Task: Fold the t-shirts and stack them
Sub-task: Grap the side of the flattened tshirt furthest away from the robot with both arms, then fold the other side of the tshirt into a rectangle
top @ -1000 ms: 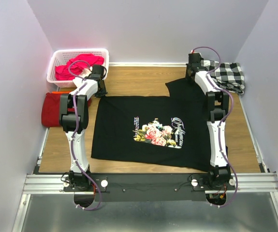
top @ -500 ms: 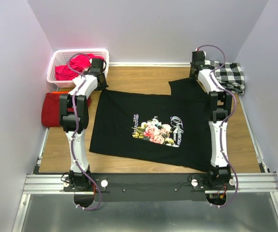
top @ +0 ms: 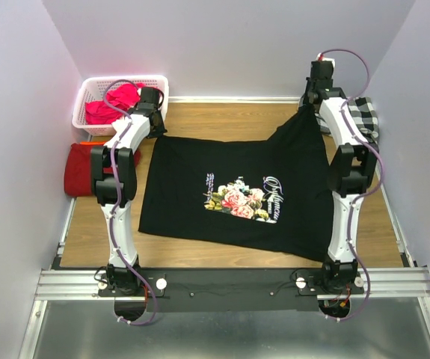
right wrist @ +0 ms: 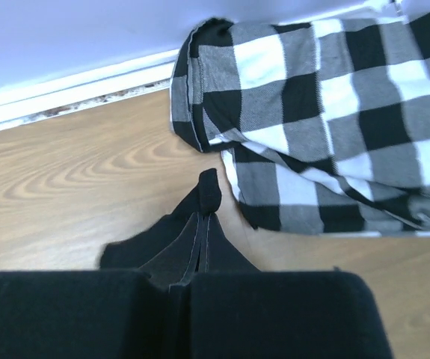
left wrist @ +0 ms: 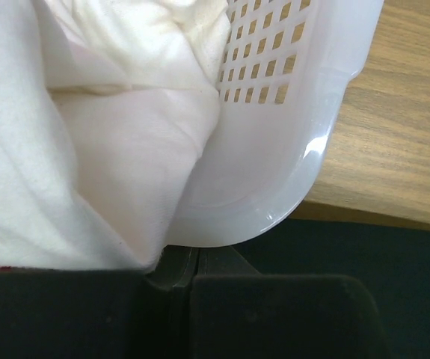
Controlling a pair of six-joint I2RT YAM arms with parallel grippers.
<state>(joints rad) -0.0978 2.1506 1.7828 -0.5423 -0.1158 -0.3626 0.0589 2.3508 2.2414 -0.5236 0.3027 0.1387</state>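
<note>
Holding, left gripper [left wrist: 192, 278]: clenched on the far-left corner of the black tee [top: 200, 183], low over the table [top: 215, 120], with its tips close against the near wall of the basket [left wrist: 304, 142].
Holding, right gripper [right wrist: 192, 278]: clenched on the far-right corner of the black tee; a small fold of black cloth pokes out from between the shut jaws.
Black tee: spread over the middle of the table between the two arms. Its far-right corner is raised off the wood, so the cloth rises in a peak to the right gripper. The far-left corner is raised a little too; the near part lies flat.
Print [top: 243, 200]: pink roses and white script, face up, near the middle of the tee.
Red tee [top: 78, 170]: folded at the table's left edge, just beside the left arm [top: 117, 209], on the near side of the basket and apart from the black tee.
Basket: white and perforated, in the far-left corner, holding bright pink-red cloth.
Checked cloth [top: 364, 112]: black and white, bunched in the far-right corner just beyond the right gripper.
</note>
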